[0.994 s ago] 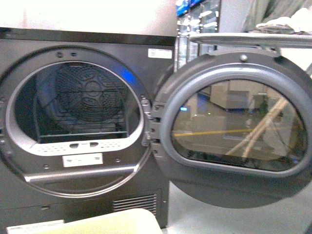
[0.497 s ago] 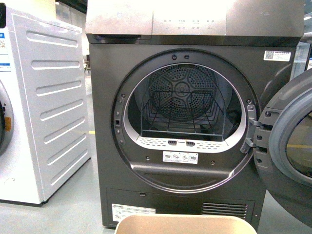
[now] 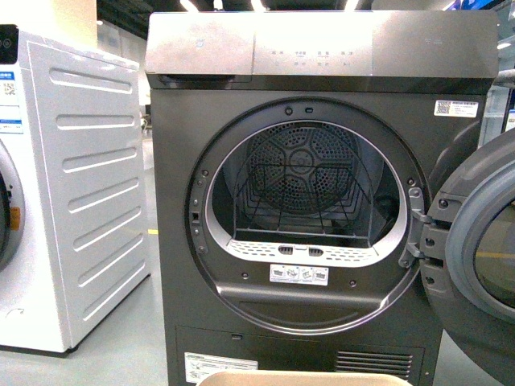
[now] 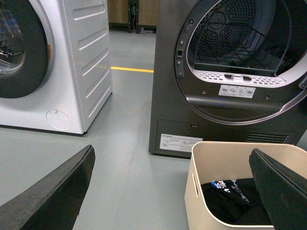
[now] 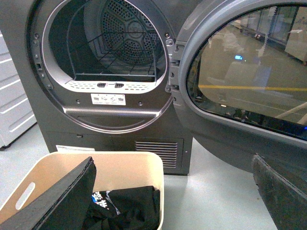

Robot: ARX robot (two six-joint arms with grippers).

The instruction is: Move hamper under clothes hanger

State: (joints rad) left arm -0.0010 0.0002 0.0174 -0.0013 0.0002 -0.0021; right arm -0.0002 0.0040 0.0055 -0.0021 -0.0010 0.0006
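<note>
The beige hamper (image 3: 306,378) shows only as a rim at the bottom edge of the front view, in front of the dryer. It holds a black garment (image 4: 230,196) with white and blue print. My left gripper (image 4: 171,155) is open and straddles one side wall of the hamper (image 4: 201,191), with one finger (image 4: 283,191) above the inside and the other (image 4: 48,201) over the floor. My right gripper (image 5: 173,163) is open and straddles the opposite wall of the hamper (image 5: 129,167). The clothes hanger is out of view.
A dark grey dryer (image 3: 322,72) stands straight ahead with its round door (image 3: 483,241) swung open to the right. A white washing machine (image 3: 80,201) stands to its left. Grey floor (image 4: 120,143) with a yellow line (image 4: 132,70) runs between them.
The front view has pulled back and swung left. The dryer looks smaller, its door has slid to the right edge, the white machine has come into view and the hamper's rim sits lower.
</note>
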